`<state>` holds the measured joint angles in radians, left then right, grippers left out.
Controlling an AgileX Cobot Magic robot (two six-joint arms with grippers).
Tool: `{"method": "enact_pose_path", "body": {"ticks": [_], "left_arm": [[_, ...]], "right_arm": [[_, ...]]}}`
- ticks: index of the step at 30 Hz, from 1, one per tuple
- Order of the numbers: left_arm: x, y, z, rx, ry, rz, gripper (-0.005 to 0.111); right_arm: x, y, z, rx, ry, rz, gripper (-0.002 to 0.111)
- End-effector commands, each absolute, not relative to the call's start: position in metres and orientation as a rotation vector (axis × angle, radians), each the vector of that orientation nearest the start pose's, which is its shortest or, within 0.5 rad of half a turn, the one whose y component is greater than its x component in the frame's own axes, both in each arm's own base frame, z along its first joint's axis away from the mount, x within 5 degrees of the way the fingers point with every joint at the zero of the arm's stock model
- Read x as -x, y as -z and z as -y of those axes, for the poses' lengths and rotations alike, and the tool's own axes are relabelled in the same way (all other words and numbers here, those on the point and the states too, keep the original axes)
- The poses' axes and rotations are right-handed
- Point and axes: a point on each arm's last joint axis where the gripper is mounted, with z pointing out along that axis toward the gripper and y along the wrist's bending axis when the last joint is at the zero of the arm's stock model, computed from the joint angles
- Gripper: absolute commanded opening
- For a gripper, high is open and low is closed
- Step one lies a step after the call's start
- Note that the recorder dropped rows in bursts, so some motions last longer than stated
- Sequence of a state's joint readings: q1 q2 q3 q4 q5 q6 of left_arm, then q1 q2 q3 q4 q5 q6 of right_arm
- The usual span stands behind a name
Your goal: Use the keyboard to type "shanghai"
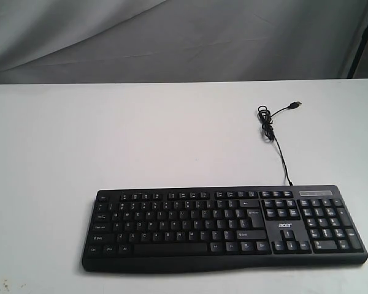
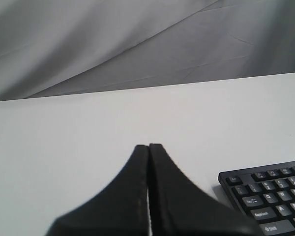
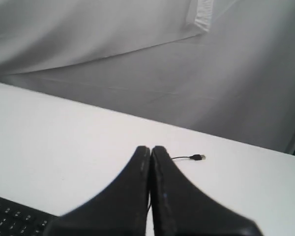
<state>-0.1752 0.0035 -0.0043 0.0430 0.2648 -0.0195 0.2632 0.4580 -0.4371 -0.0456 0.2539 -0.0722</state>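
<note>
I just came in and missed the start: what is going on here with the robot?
Nothing is being pressed yet. The keyboard lies flat on the white table, its cable trailing off with the plug lying loose. The left claw and the right claw are both shut and held off the keyboard, touching no key.

Your exterior view looks down from the near edge across the table (image 1: 110, 135) toward the far curtain (image 1: 172, 37). Each wrist view rides low and close, facing that curtain. The left one shares the keyboard (image 1: 224, 225) at its left end, and the right one shares the cable plug (image 1: 297, 105).
</note>
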Motion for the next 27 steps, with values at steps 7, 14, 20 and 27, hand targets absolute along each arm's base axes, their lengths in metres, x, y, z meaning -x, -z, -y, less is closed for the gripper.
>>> {"method": "enact_pose_path", "body": {"ticks": [7, 14, 20, 27], "left_arm": [[-0.054, -0.190, 0.009, -0.167, 0.103, -1.735, 0.000], [-0.054, -0.190, 0.009, -0.167, 0.103, -1.735, 0.000], [-0.054, -0.190, 0.009, -0.167, 0.103, -1.735, 0.000], [-0.054, -0.190, 0.009, -0.167, 0.103, -1.735, 0.000]], "right_arm": [[-0.136, -0.271, -0.085, 0.441, -0.437, -1.884, 0.000], [-0.165, -0.237, -0.198, 0.833, -0.557, -2.047, 0.000], [-0.190, -0.218, -0.264, 1.016, -0.499, -2.079, 0.000], [-0.199, -0.180, -0.290, 1.085, -0.517, -2.053, 0.000]]}}
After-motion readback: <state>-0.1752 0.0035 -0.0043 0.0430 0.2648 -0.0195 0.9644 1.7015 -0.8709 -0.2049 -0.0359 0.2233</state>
